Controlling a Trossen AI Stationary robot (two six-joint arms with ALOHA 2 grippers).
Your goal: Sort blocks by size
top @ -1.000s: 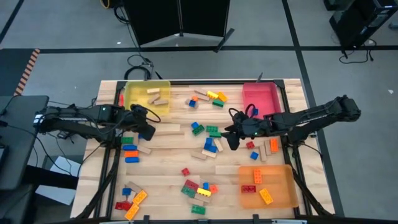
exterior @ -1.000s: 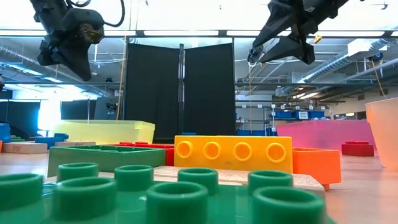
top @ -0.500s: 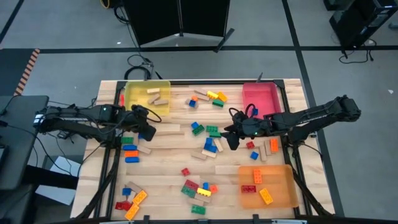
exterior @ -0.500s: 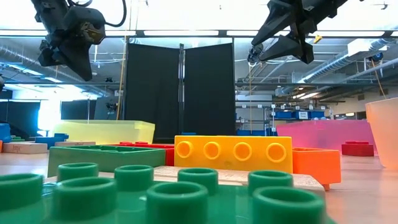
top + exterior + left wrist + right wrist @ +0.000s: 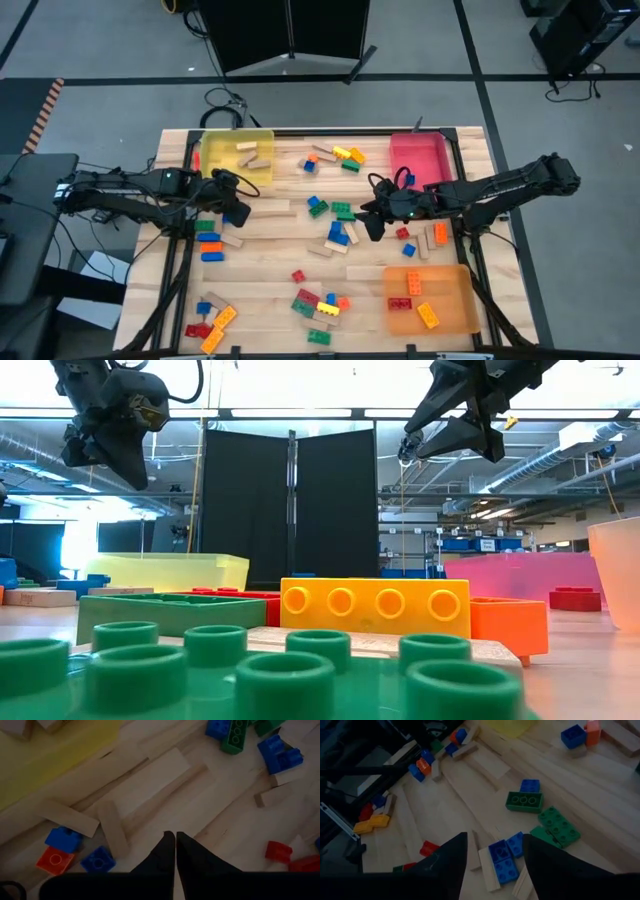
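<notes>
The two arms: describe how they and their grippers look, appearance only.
Both are black, slim, jointed arms with black cables looped along them. The left gripper ends in two dark, tapered fingers with pointed tips. The right gripper has two dark, broad fingers that narrow to the tips. No markings are visible.

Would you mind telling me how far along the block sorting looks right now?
Early stage. Done: a few blocks lie in the yellow tray and the orange tray; one shows in the red tray. In hand: nothing; the left gripper is shut and empty, and the right gripper hangs open above blue blocks. Left: most blocks lie scattered over the table.
</notes>
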